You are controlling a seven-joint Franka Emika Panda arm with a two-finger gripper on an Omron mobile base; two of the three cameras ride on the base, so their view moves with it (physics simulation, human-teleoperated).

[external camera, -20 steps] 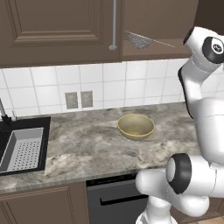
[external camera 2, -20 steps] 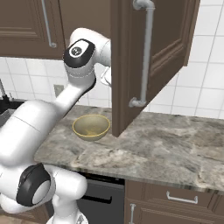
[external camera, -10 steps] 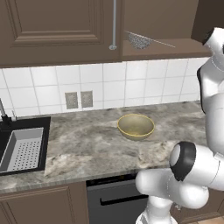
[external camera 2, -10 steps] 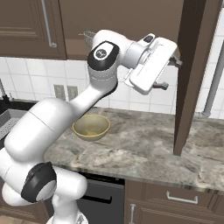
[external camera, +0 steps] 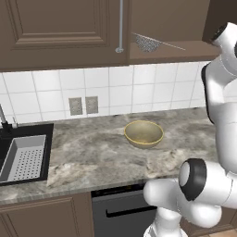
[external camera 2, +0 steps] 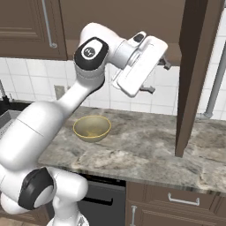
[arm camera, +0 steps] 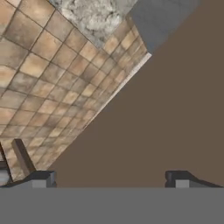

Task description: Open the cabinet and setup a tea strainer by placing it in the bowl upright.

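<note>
You have the cabinet [external camera 2: 194, 75] door swung wide, edge-on at 3 o'clock in the right base view, so opening looks done and fetching comes next. Your gripper [external camera 2: 156, 76] hangs near the door, fingers spread apart and empty. Next, bring it over to the tea strainer [external camera: 147, 42], on the cabinet shelf at 12 o'clock above the bowl [external camera: 143, 133]. Its handle slants down to the right, pointing toward about 4 o'clock.

My left base view chops the open cabinet [external camera: 65, 32] off at the top, so I can't see inside past the tea strainer [external camera: 147, 42]. Sink [external camera: 23, 157] gets cropped too.
</note>
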